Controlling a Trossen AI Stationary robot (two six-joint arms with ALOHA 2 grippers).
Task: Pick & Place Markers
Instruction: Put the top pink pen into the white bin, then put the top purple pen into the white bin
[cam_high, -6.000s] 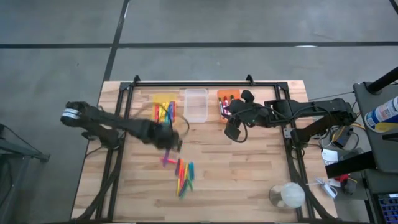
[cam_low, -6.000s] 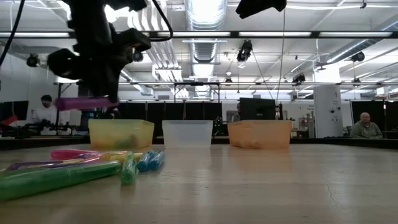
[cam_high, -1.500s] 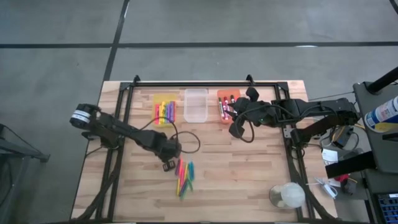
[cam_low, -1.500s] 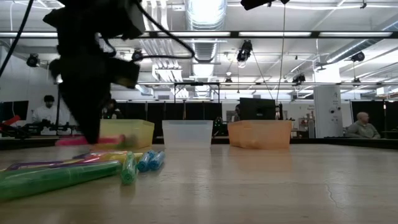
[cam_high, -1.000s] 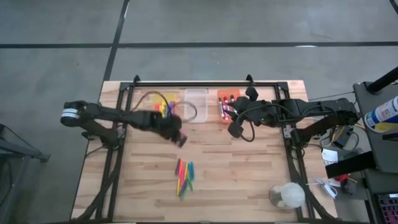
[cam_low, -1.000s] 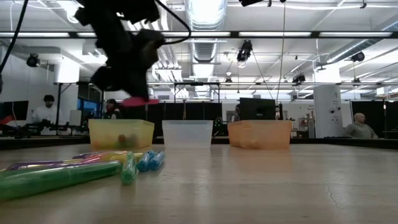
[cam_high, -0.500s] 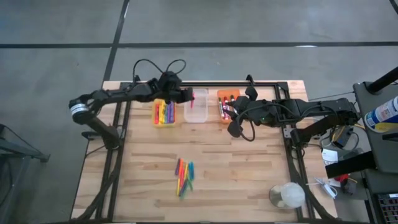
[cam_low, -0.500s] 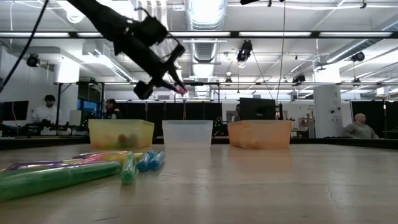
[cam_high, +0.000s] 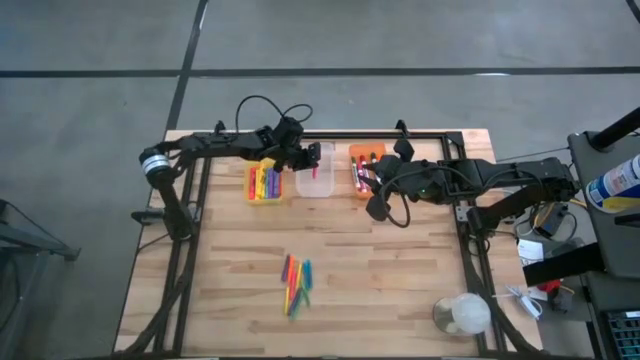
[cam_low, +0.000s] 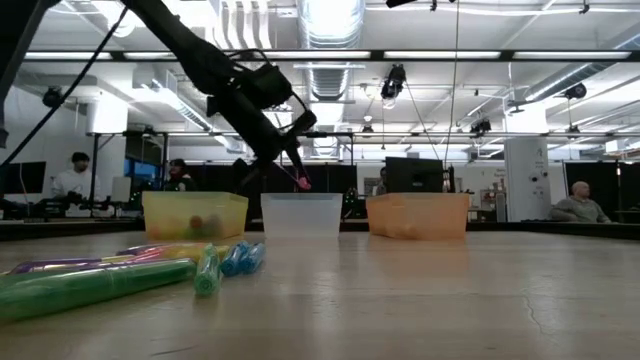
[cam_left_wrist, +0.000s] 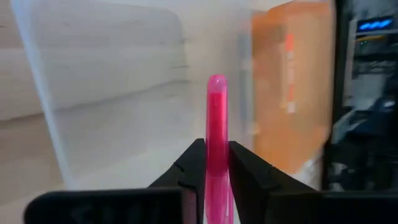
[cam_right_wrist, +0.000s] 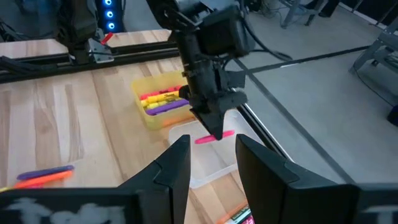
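In the upper middle of the high view, the left pincer (cam_high: 312, 155) hangs over the clear bin (cam_high: 316, 172), clamped on a pink marker (cam_left_wrist: 217, 134). Left of it the yellow bin (cam_high: 264, 182) holds markers; a loose bunch of markers (cam_high: 296, 283) lies lower centre on the counter (cam_high: 400, 280). Right of the orange bin (cam_high: 362, 160), the right pincer (cam_high: 377, 208) waits, fingers apart and empty.

Three bins (cam_high: 315, 168) are lined up along the bench's (cam_high: 400, 270) far edge. The left tool (cam_high: 312, 158) is held above the middle one; loose markers (cam_high: 296, 283) are left nearer the front.
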